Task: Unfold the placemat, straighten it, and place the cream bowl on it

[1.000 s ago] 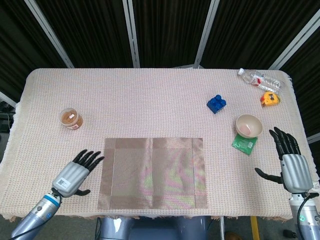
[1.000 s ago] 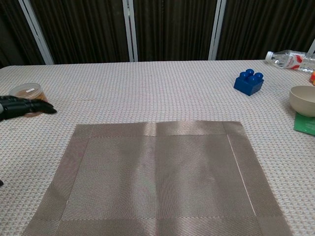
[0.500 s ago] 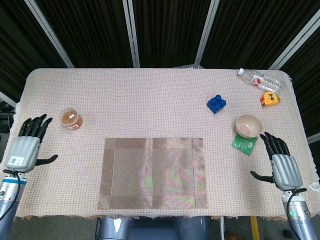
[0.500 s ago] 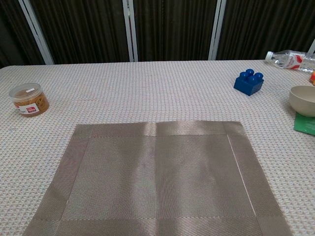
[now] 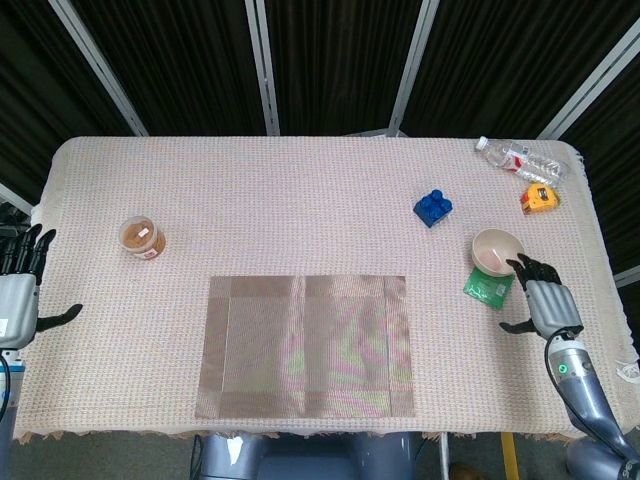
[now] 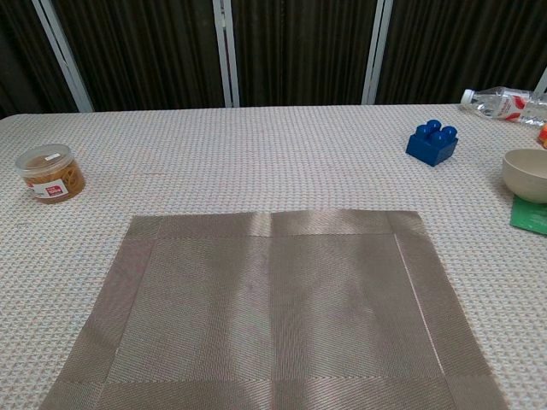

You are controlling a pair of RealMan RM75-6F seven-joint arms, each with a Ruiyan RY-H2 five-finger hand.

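The brown placemat (image 5: 308,345) (image 6: 272,309) lies flat and unfolded near the table's front edge, its sides square to it. The cream bowl (image 5: 497,251) (image 6: 526,173) stands upright at the right, partly on a green packet (image 5: 487,287). My right hand (image 5: 547,305) is open just to the front right of the bowl, fingers spread and pointing toward it, holding nothing. Whether it touches the bowl I cannot tell. My left hand (image 5: 18,290) is open at the table's far left edge, far from the mat. Neither hand shows in the chest view.
A small jar with brown contents (image 5: 142,237) (image 6: 52,172) stands left of the mat. A blue brick (image 5: 433,207) (image 6: 432,142), a plastic bottle (image 5: 520,158) and a yellow tape measure (image 5: 539,198) lie at the back right.
My left hand has drawn away from beside the mat to the table's left edge. My right hand has moved forward toward the bowl.
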